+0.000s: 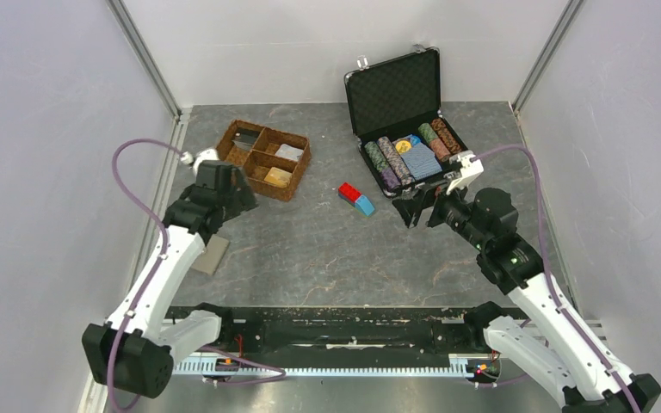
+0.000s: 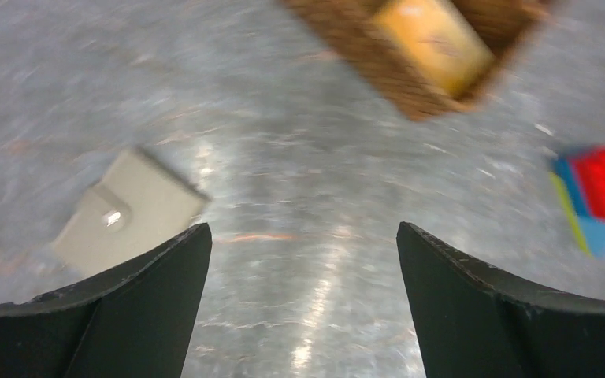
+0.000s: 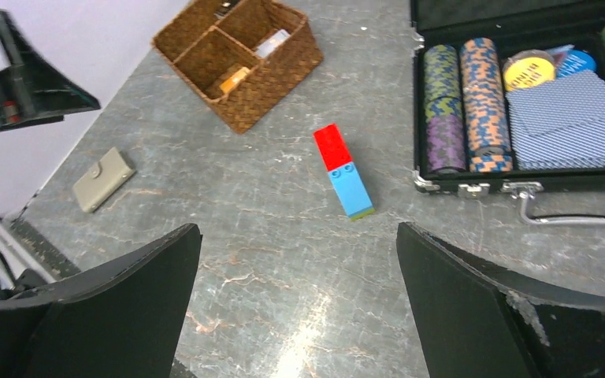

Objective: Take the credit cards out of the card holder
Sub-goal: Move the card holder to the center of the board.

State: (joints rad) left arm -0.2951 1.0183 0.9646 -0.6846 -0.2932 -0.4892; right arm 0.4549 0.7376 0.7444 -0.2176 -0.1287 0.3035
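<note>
The card holder (image 1: 211,255) is a flat grey-tan wallet lying shut on the table beside the left arm. It also shows in the left wrist view (image 2: 126,213) and the right wrist view (image 3: 104,179), with its snap tab on top. The credit cards are hidden; none shows outside it. My left gripper (image 1: 239,200) is open and empty above the table, just beyond and to the right of the holder (image 2: 303,228). My right gripper (image 1: 422,206) is open and empty, in the air in front of the chip case (image 3: 298,228).
A brown wicker tray (image 1: 262,159) with small items, one orange-gold (image 2: 433,39), stands at the back left. A red and blue brick (image 1: 356,198) lies mid-table. An open black case (image 1: 404,129) of poker chips and a blue patterned pack stands at the back right.
</note>
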